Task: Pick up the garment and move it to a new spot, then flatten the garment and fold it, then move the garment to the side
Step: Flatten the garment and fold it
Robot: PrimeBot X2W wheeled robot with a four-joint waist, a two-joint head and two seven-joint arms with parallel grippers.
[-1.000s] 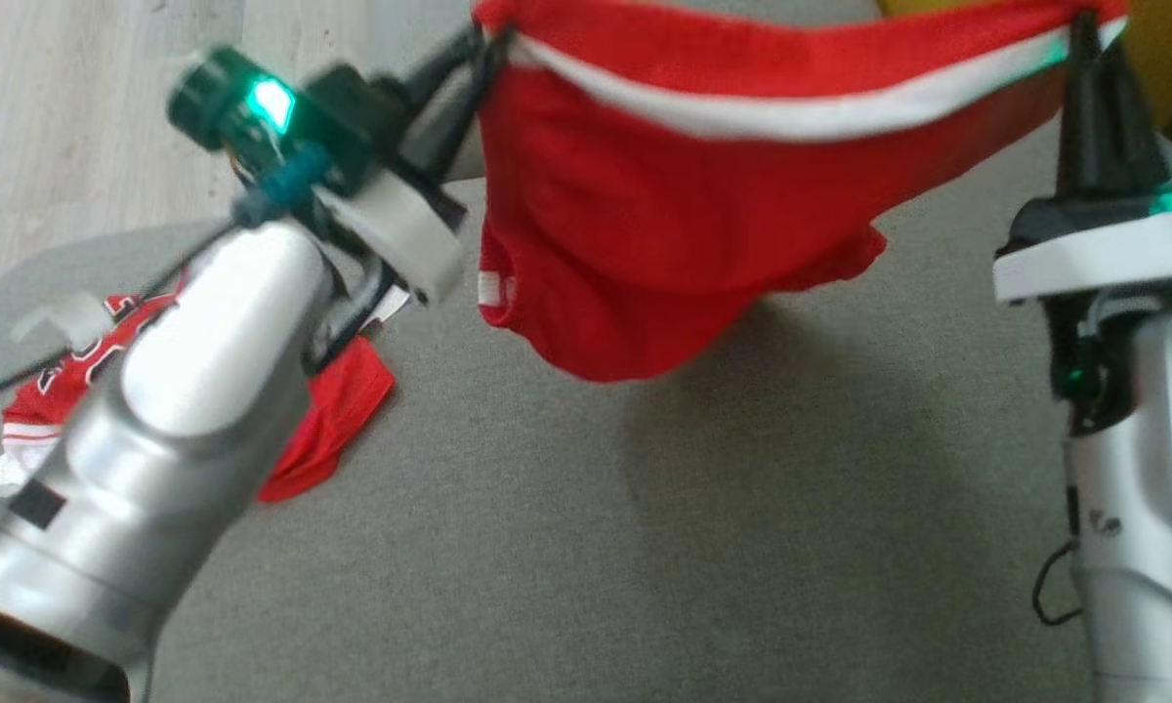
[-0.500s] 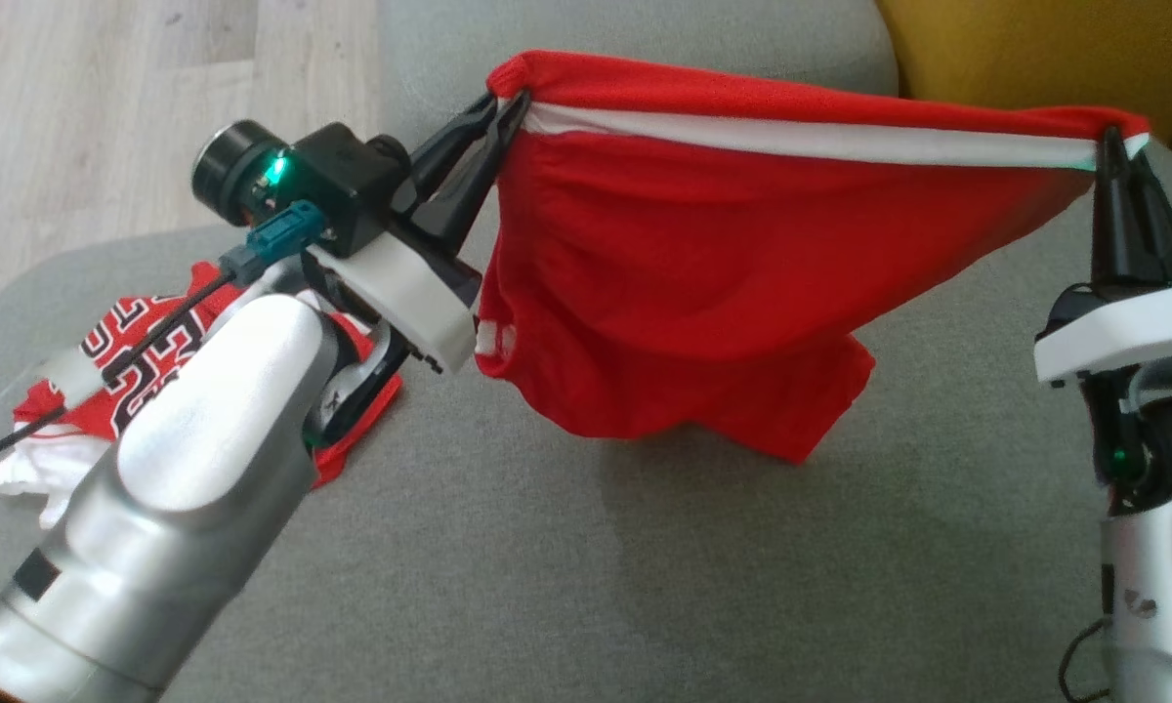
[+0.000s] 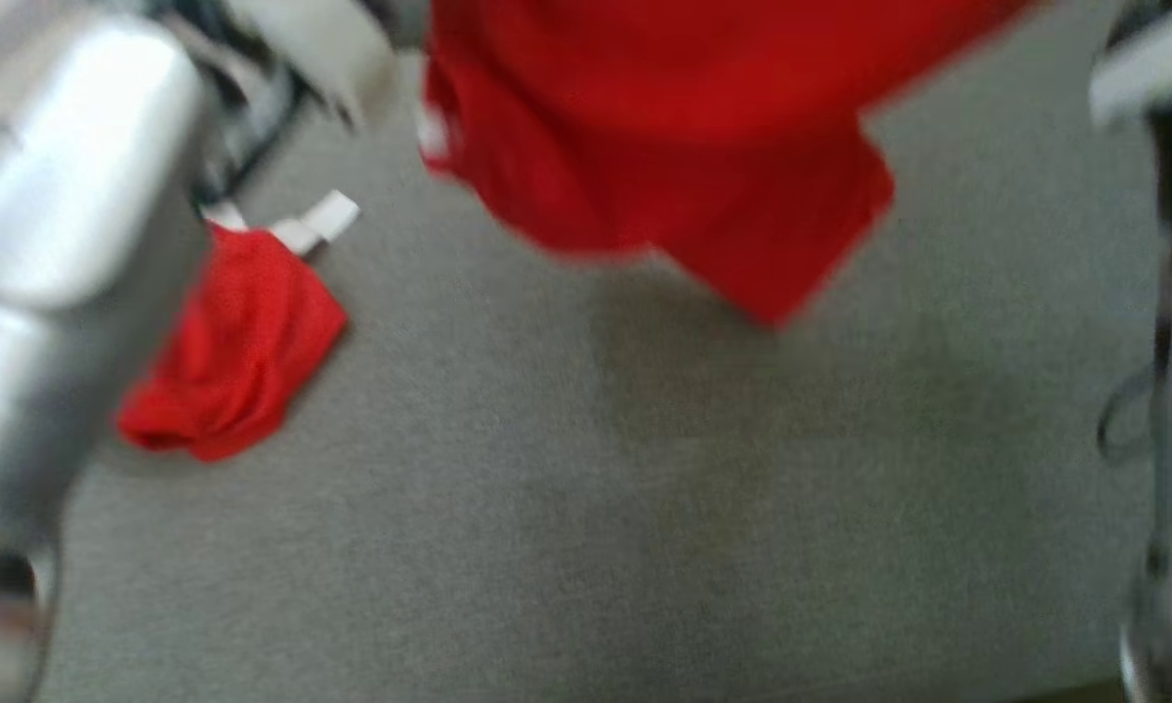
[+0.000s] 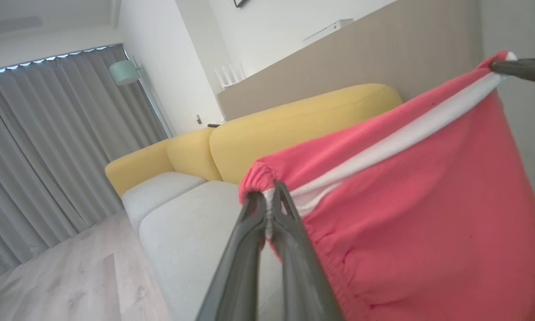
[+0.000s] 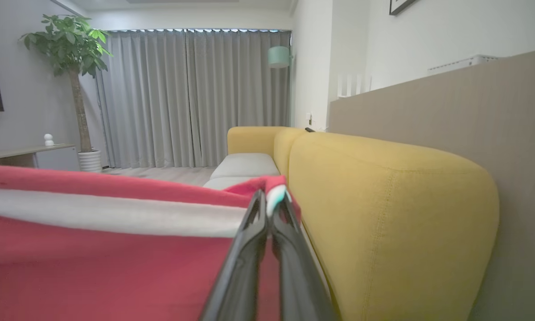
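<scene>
A red garment (image 3: 664, 146) hangs in the air, stretched between two robot grippers above a grey seat cushion (image 3: 586, 508). The head view is motion-blurred. The garment fills its upper middle, and its lowest corner dangles just clear of the cushion, with a soft shadow below it.

In the left wrist view, the left gripper (image 4: 267, 196) rises from the bottom centre. Its two dark fingers are pinched tight on one gathered end of the garment's top edge. A white band (image 4: 397, 138) runs along that edge toward the upper right. There the right gripper (image 4: 517, 69) clamps the other end. In the right wrist view, the same right gripper (image 5: 271, 198) is closed on the bunched red and white corner, beside a yellow sofa back (image 5: 383, 200).

At the left of the head view, a second red cloth (image 3: 239, 342) lies crumpled on the cushion, partly behind a silver forearm (image 3: 59, 195).

Progress, as a judgement: the pick-up looks done, and the carry to a new spot appears under way. Laying the garment down, flattening it, folding it and moving it aside are all not yet done.
</scene>
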